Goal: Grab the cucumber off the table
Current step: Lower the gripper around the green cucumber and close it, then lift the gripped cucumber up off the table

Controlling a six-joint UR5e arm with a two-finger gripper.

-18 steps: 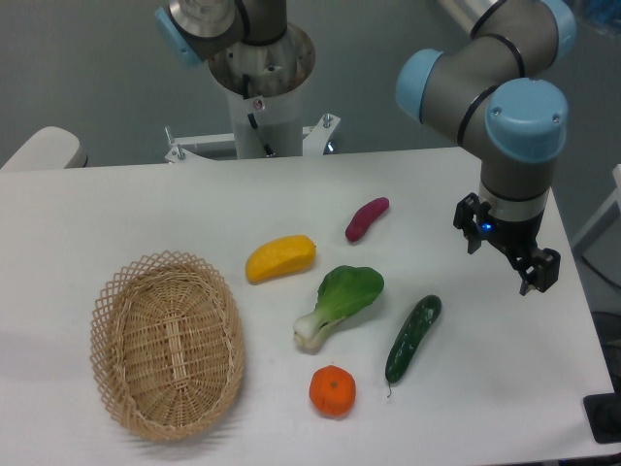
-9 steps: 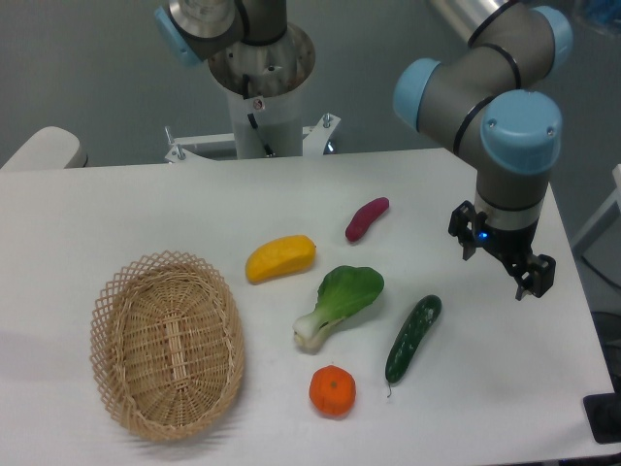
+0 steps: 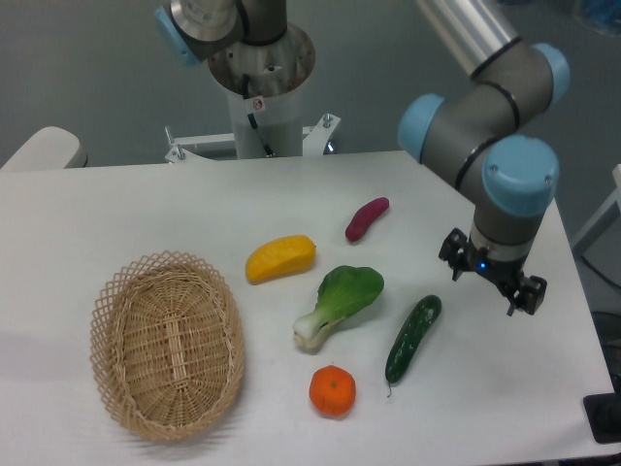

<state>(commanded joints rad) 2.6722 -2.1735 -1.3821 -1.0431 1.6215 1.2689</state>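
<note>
cucumber (image 3: pixel 413 338) lies flat on the table (image 3: pixel 126 209), right of centre toward the near edge, long axis tilted so its upper end points up-right and its lower end down-left; gripper (image 3: pixel 489 282) hangs to the upper right of it, near the cucumber's upper end but apart from it, nothing between the fingers; fingers (image 3: pixel 449 252) spread apart, one at the left by the blue light, the other out to the lower right, gap between them empty; height of the fingertips above the tabletop cannot be told from this one view; cucumber is dark green, glossy, slightly bumpy, slim, with a thin stem tip at the lower end, a faint highlight along its top; just left of it the bok choy (image 3: pixel 338 305), leafy light green with white stalk, close but not touching; orange (image 3: pixel 333 390) sits near the cucumber's lower end, to its left, apart; yellow squash (image 3: pixel 280 258) further left and up; purple sweet potato (image 3: pixel 367 218) above the bok choy, well apart from the cucumber; wicker basket (image 3: pixel 167 342) at the left of the table, nothing in it; arm base (image 3: pixel 262 87) stands behind the far edge
</note>
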